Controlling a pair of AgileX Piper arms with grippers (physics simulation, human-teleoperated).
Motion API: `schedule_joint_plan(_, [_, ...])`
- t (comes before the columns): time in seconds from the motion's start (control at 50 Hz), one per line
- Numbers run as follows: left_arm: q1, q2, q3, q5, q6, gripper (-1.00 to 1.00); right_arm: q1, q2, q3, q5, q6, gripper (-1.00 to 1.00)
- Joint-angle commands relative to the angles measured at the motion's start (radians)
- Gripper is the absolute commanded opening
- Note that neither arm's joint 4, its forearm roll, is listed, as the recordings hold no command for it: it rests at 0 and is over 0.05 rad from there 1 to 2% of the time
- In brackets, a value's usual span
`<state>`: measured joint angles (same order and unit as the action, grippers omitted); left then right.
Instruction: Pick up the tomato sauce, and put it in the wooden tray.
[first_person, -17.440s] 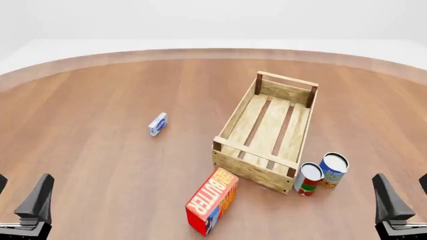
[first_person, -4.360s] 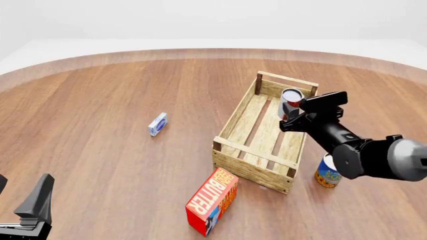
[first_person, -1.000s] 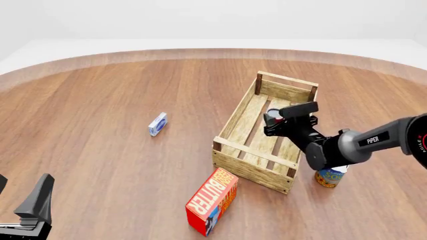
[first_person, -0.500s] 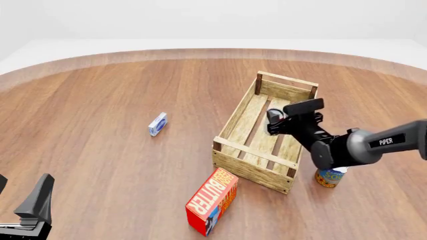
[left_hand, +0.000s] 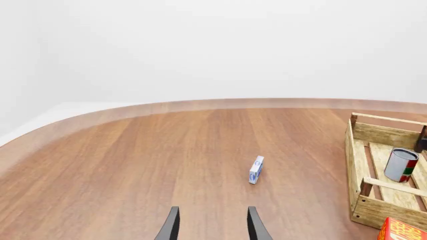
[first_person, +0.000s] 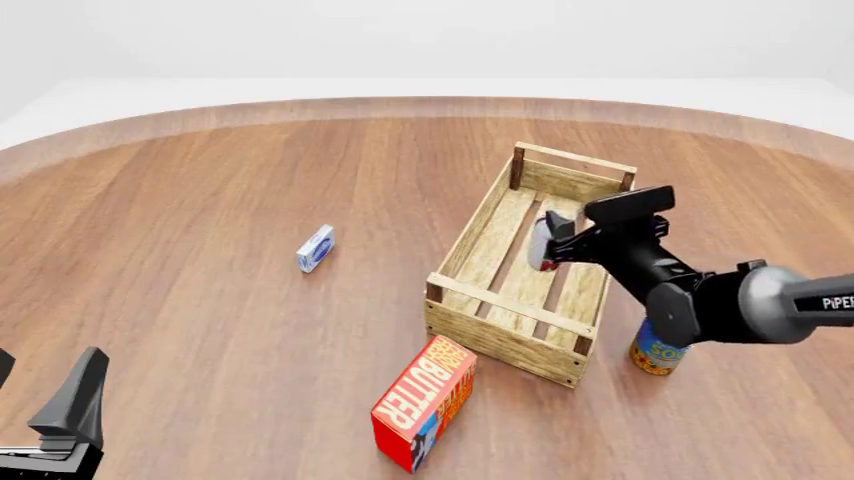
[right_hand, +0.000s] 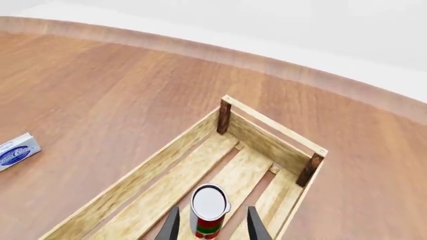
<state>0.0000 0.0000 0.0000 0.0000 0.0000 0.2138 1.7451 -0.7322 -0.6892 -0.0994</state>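
Right of centre in the front frame, the tomato sauce (first_person: 543, 243) stands inside the wooden tray (first_person: 497, 328), the right gripper (right_hand: 210, 231) with jaws spread apart around it and apparently free of it, so placing looks done and a straight lift away comes next, while the left gripper (left_hand: 211, 231) idles with jaws wide.

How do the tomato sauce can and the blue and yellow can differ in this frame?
The tomato sauce stands on the slatted floor of the wooden tray; the blue and yellow can stands on the table outside the tray's near right corner. The sauce label is red and white with green near the base; the other is blue and yellow. The right claw hovers over the sauce, while the right arm partly hides the other can. Both are small upright cans.
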Motion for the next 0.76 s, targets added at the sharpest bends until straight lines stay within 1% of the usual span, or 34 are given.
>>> schedule_joint_plan(0.02, [0.0,0.0,0.0,0.0,0.0,1.0,-0.001,-0.102,0.047,0.028,-0.008,1.0])
schedule_joint_plan(0.76, [0.0,0.0,0.0,0.0,0.0,1.0,-0.012,-0.45,0.165,0.181,-0.027,1.0])
